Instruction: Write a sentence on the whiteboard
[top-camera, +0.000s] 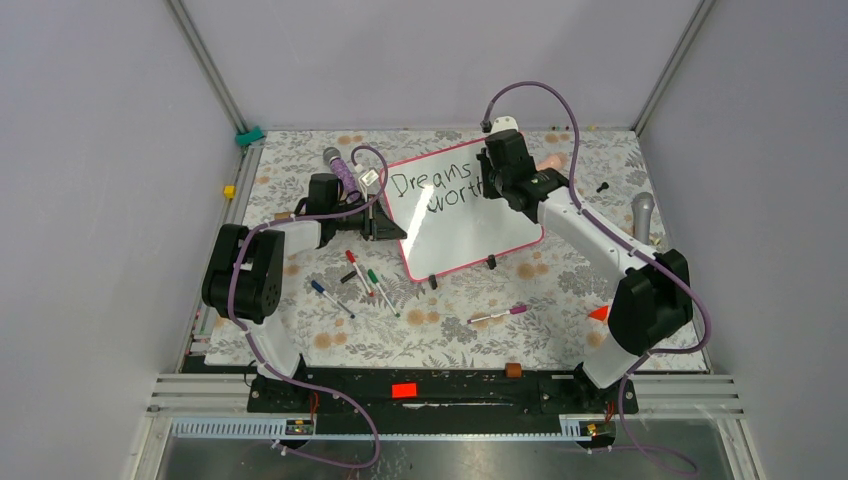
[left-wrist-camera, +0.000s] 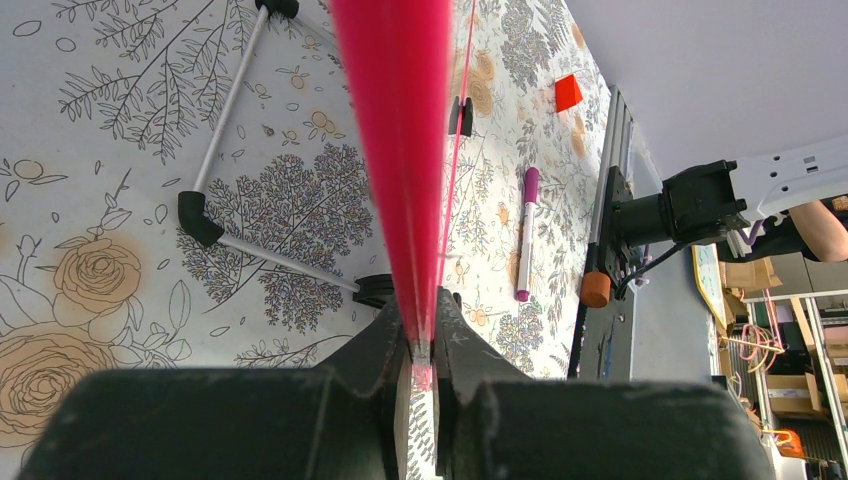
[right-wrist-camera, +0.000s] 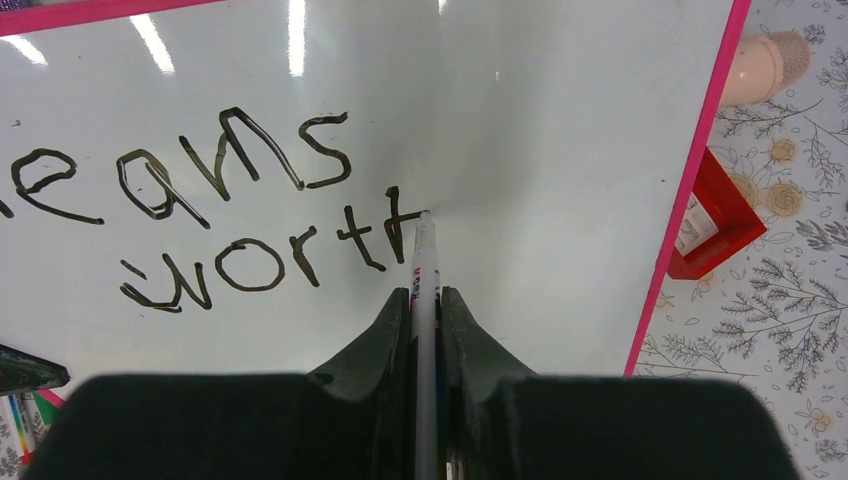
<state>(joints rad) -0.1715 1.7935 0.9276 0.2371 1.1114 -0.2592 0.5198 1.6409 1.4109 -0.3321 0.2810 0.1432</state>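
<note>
The whiteboard (top-camera: 470, 235), glossy white with a pink frame, lies tilted in the middle of the table. The sentence (top-camera: 440, 185) reads "Dreams" on one line, with "wort" and one more upright stroke below it (right-wrist-camera: 260, 265). My right gripper (right-wrist-camera: 425, 300) is shut on a white marker (right-wrist-camera: 424, 255), whose tip touches the whiteboard (right-wrist-camera: 570, 140) just right of that last stroke. My left gripper (left-wrist-camera: 421, 345) is shut on the whiteboard's pink frame (left-wrist-camera: 395, 120) at its left edge, and shows in the top view as the left gripper (top-camera: 385, 226).
Loose markers (top-camera: 365, 275) and a blue pen (top-camera: 330, 298) lie in front of the board, a purple marker (top-camera: 497, 316) further right. A purple microphone (top-camera: 342, 170), a grey microphone (top-camera: 643, 212), a red frame block (right-wrist-camera: 715, 215), a pink brush (right-wrist-camera: 765, 65) and an orange wedge (top-camera: 599, 313) sit around.
</note>
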